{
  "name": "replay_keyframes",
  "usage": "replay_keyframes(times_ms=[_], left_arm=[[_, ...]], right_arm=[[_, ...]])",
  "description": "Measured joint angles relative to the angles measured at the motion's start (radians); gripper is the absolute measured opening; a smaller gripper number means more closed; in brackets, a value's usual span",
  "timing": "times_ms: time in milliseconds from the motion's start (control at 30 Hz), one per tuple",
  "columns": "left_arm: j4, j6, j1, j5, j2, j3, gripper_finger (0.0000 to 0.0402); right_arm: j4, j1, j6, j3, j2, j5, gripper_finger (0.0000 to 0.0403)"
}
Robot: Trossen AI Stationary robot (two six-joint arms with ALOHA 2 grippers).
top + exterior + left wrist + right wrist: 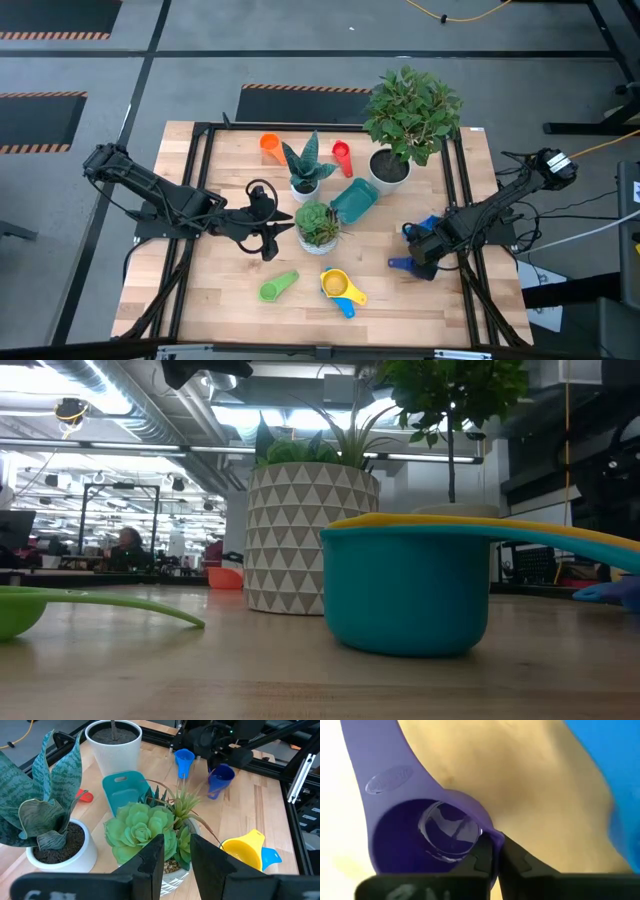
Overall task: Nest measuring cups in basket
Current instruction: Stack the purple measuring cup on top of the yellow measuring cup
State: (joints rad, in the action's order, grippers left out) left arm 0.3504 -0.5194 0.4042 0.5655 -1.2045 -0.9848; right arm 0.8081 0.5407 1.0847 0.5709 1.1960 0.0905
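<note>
My right gripper (pixel 418 252) is at the table's right side, shut on the dark blue measuring cup (pixel 403 264). A light blue cup (pixel 428 223) stands just beyond it. A yellow cup (pixel 336 283) sits inside a blue cup (pixel 346 306) near the front edge, and a green cup (pixel 279 287) lies to their left. The orange cup (pixel 270 146) and the red cup (pixel 343 155) lie toward the far side. The teal basket (pixel 355 201) rests among the plants. My left gripper (pixel 268 236) is open, left of the succulent, touching nothing. My right gripper pinches the rim of the dark blue cup's bowl (pixel 492 834), about a quarter turn round from the handle, with one finger (pixel 481 862) inside the bowl and the other outside. In the left wrist view the cup (pixel 220 777) hangs tilted, handle (pixel 213 794) lowest.
The succulent in its patterned pot (pixel 318 226) stands right before my left gripper. A snake plant in a white pot (pixel 304 170) and a tall leafy plant in a white pot (pixel 405 125) flank the basket. A dark frame (pixel 460 190) runs along the table's sides.
</note>
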Motion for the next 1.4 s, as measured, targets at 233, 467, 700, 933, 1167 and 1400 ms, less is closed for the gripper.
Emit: replay_keyframes(times_ms=[233, 467, 700, 933, 1167, 1400], left_arm=[[0.000, 0.000, 0.000, 0.000, 0.000, 0.000, 0.0087], [0.000, 0.000, 0.000, 0.000, 0.000, 0.000, 0.0087], [0.000, 0.000, 0.000, 0.000, 0.000, 0.000, 0.0087], [0.000, 0.000, 0.000, 0.000, 0.000, 0.000, 0.0087], [0.000, -0.001, 0.000, 0.000, 0.000, 0.000, 0.0087], [-0.001, -0.001, 0.000, -0.001, 0.001, 0.000, 0.0087]], right_arm=[[-0.030, 0.000, -0.114, 0.106, 0.000, -0.003, 0.0010], [-0.049, 0.000, -0.287, 0.295, 0.000, -0.091, 0.0013], [-0.206, -0.002, -0.638, 0.432, 0.003, -0.247, 0.0013], [-0.379, -0.049, -0.953, 0.484, 0.098, -0.233, 0.0013], [-0.462, -0.108, -1.150, 0.538, 0.247, -0.166, 0.0015], [-0.479, -0.158, -1.202, 0.606, 0.384, -0.149, 0.0015]])
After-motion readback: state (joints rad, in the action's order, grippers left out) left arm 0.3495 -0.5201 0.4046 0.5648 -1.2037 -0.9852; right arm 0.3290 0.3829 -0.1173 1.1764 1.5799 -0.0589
